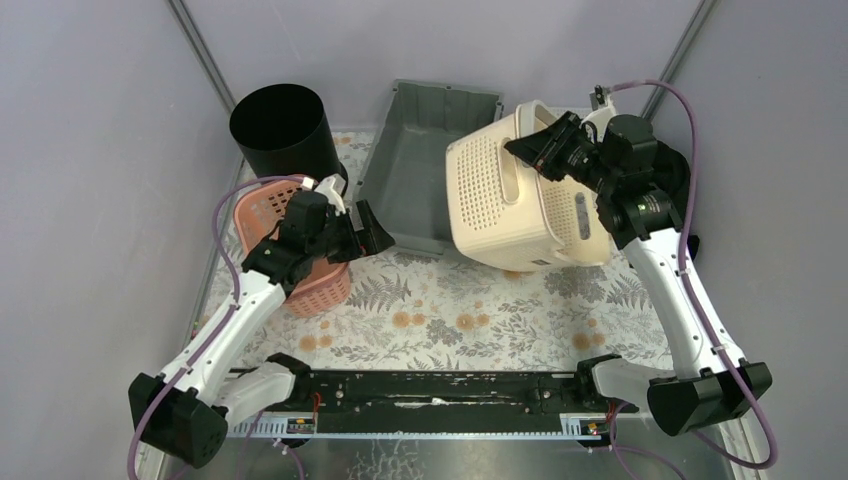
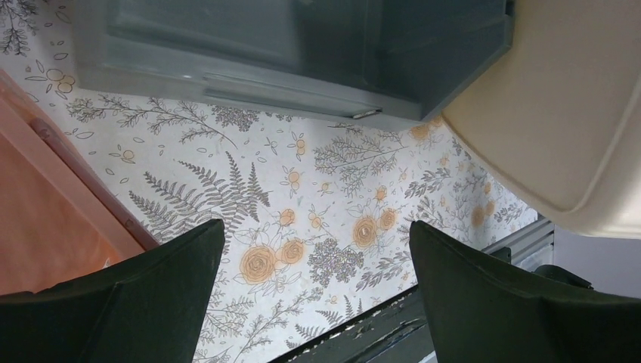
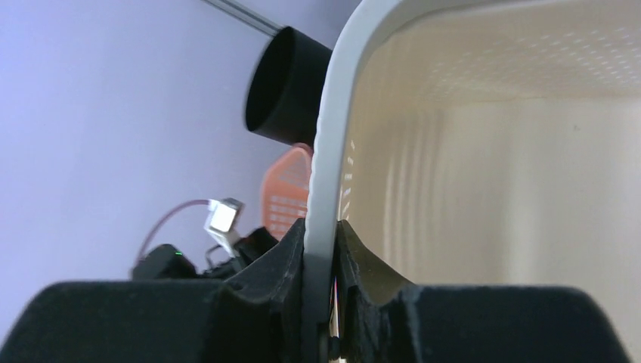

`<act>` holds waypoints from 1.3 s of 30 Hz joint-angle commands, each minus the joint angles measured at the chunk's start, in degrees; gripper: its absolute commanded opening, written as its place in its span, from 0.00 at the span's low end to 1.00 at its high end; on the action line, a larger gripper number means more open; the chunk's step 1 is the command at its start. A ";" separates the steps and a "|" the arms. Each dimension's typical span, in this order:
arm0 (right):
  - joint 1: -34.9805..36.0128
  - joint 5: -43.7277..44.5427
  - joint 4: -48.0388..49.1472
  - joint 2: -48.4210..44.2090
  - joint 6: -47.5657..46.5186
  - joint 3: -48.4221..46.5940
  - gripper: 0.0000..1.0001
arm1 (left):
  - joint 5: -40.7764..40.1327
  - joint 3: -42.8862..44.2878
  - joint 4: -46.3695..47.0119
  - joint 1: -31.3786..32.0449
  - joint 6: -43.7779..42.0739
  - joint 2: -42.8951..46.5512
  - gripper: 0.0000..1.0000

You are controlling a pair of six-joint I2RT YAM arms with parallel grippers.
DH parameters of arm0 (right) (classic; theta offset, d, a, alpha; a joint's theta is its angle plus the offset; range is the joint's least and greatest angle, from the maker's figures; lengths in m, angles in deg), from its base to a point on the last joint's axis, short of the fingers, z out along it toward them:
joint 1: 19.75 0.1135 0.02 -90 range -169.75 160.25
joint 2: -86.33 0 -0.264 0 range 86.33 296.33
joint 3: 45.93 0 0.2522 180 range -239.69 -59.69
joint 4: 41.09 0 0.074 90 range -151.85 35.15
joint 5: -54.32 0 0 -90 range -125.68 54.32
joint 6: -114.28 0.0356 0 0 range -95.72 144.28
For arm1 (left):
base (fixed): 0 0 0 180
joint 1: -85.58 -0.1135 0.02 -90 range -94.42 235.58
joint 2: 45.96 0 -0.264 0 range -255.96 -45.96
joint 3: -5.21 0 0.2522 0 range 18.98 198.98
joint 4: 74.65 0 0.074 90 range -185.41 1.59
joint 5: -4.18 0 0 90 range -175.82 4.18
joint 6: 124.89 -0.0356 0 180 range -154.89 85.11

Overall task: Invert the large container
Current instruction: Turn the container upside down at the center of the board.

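The large container [image 1: 500, 215] is a cream perforated basket, tipped onto its side at the right of the table with its opening facing my right arm. My right gripper [image 1: 527, 150] is shut on its upper rim. The right wrist view shows the pale rim [image 3: 332, 136] pinched between the two fingers of that gripper [image 3: 320, 227], with the cream inside wall [image 3: 491, 151] beyond. My left gripper [image 1: 372, 235] hangs open and holds nothing, left of the container. The left wrist view shows that gripper [image 2: 317, 227] over the floral cloth, with the container's corner [image 2: 559, 113] at the upper right.
A grey bin [image 1: 420, 170] lies behind and left of the container, also visible from the left wrist [image 2: 287, 53]. A black cylinder [image 1: 280, 125] stands at the back left. A pink basket [image 1: 270, 215] sits under the left arm. The walls are close on both sides.
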 commanded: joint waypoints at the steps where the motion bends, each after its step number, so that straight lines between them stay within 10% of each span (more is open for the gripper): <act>1: 0.07 -13.85 24.34 -0.03 14.82 0.64 0.00 | -2.61 -0.62 -0.76 0.28 -0.32 1.63 1.00; 22: 0.09 -19.95 78.05 18.12 51.93 10.59 0.00 | -8.39 2.48 -5.78 -0.76 -1.94 4.59 1.00; 39: -4.30 -17.98 68.37 12.05 56.52 19.30 0.00 | -8.28 3.89 -5.19 -0.86 -1.68 2.75 1.00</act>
